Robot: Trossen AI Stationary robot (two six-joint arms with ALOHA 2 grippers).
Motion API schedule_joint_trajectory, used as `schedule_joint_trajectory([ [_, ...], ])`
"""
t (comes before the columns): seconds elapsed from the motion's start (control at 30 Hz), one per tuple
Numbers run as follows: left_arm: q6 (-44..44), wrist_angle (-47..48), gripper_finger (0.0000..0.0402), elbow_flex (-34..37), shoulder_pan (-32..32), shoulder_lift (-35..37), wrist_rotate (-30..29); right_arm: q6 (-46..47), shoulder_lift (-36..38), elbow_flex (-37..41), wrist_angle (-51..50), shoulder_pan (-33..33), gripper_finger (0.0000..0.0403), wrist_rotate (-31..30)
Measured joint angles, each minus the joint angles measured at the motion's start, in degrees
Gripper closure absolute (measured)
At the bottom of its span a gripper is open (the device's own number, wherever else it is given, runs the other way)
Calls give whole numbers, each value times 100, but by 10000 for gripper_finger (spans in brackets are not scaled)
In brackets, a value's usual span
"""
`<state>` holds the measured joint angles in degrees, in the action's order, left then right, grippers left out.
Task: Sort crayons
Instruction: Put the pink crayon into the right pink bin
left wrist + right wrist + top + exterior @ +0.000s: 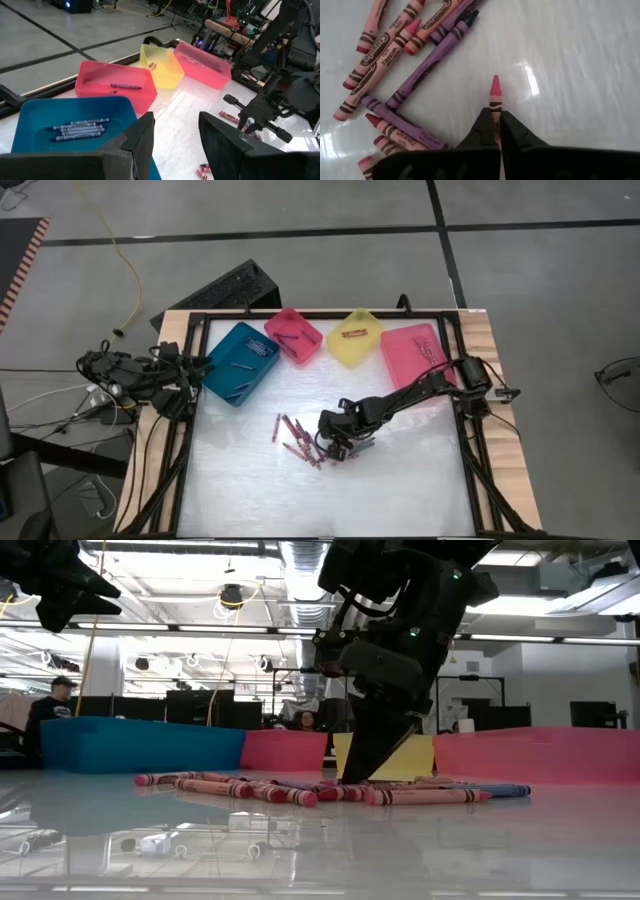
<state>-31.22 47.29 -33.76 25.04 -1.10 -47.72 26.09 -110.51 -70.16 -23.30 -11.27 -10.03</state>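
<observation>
Several crayons [300, 442], pink, red and purple, lie flat in a loose pile on the white table near its middle; they also show in the low view [300, 792] and the right wrist view [395, 55]. My right gripper [342, 448] is down at the pile's right side, shut on one pink crayon [495, 95]. My left gripper [175, 125] is open and empty at the table's left edge, beside the teal bin [238, 362]. My right gripper pinches the pink crayon between its two fingers on the wrapped barrel [495, 111], back from the pointed tip. The fingers [365, 765] come from above, pointing down and slanting, and lie along the crayon. The tip [495, 81] sticks out past the fingertips. Whether the crayon is clear of the table, I cannot tell.
Along the far edge stand a teal bin with several grey-blue crayons [80, 131], a small pink bin [295, 335], a yellow bin [356, 338] and a large pink bin [420, 355]. A black frame [190, 430] borders the table. People show in the room behind [50, 705].
</observation>
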Motion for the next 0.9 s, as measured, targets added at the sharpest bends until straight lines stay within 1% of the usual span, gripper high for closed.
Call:
schedule_joint_trajectory([
  [0.03, -2, 4, 256, 0, 0, 0, 18, 32, 29, 6, 7, 0, 394, -40],
  [0.17, -2, 2, 256, 0, 0, 0, 46, 45, 174, 30, 81, 39, 397, -35],
  [0.23, -3, 3, 256, 0, -2, 0, 47, -75, 325, 48, -34, 91, 399, -73],
  [0.3, -4, 4, 256, 0, 0, 0, 47, -84, 615, 46, -224, 164, 400, -302],
  [0.33, -4, 2, 256, 0, -2, 0, 47, -84, 775, 32, -374, 209, 400, -514],
  [0.4, -4, 2, 256, 0, -2, 0, 47, -28, 1138, 25, -867, 308, 400, -848],
  [0.47, -4, 4, 256, 0, 0, 0, 65, 237, 1485, 31, -1396, 426, 400, -1329],
  [0.6, 2, 3, 256, 0, -1, 0, 82, 1144, 2328, 21, -2787, 756, 400, -2546],
  [0.67, 2, 0, 256, 0, -2, 0, 82, 1564, 2649, 21, -3623, 972, 400, -2965],
  [0.73, 4, 4, 256, 0, 0, 0, 82, 2100, 2854, 27, -4382, 1244, 400, -3260],
  [0.8, 2, 2, 256, 2, -1, 0, 82, 2566, 2996, 27, -4911, 1557, 400, -3361],
  [0.9, 0, 3, 256, 0, -1, 0, 85, 2680, 3060, 27, -5338, 2033, 400, -3390],
])
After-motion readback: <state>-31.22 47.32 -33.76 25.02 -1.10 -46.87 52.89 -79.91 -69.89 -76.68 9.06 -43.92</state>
